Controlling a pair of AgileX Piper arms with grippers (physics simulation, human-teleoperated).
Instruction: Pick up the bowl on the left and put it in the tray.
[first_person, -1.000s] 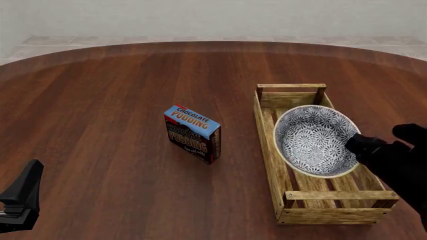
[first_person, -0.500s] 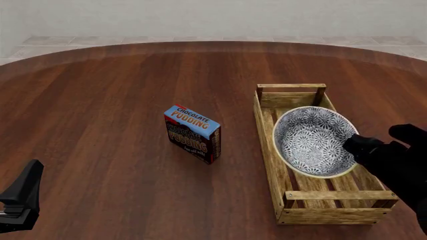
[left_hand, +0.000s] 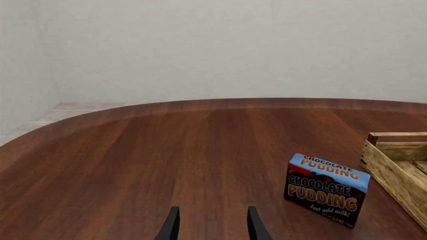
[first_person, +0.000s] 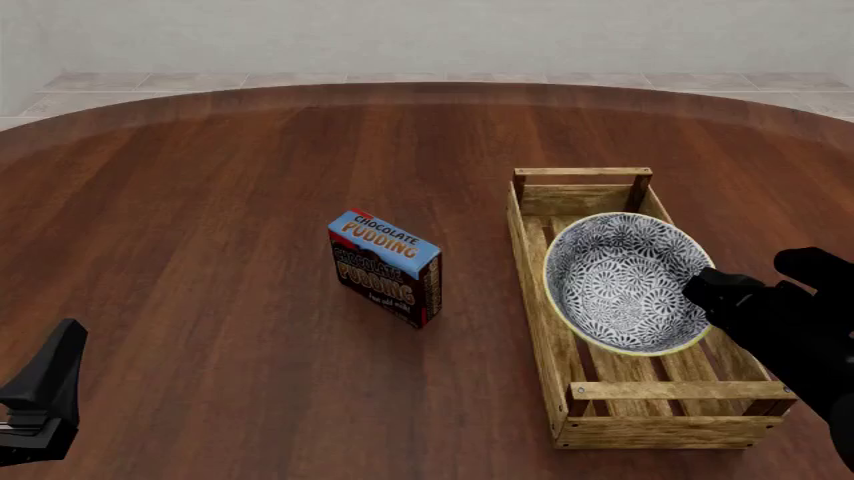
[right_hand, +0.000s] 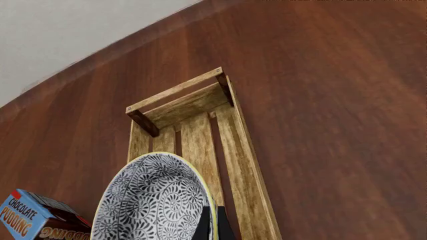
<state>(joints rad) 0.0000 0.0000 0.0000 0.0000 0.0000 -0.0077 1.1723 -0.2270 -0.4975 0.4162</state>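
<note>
Tilted over the middle of the tray (first_person: 537, 290), the bowl (first_person: 625, 282) hangs from the right gripper (first_person: 699, 289), whose fingers pinch its near-right rim — the only thin edge that offers a hold. Glazed ceramic like this is likely rigid, slick and chippable, so a gentle set-down on the slats seems wise. The left gripper (left_hand: 211, 226), fingers apart and empty, idles at the near left. Left of the tray stands a box (first_person: 384, 266) lettered "CHOCOLATE PUDDING" — "Just add milk!"
</note>
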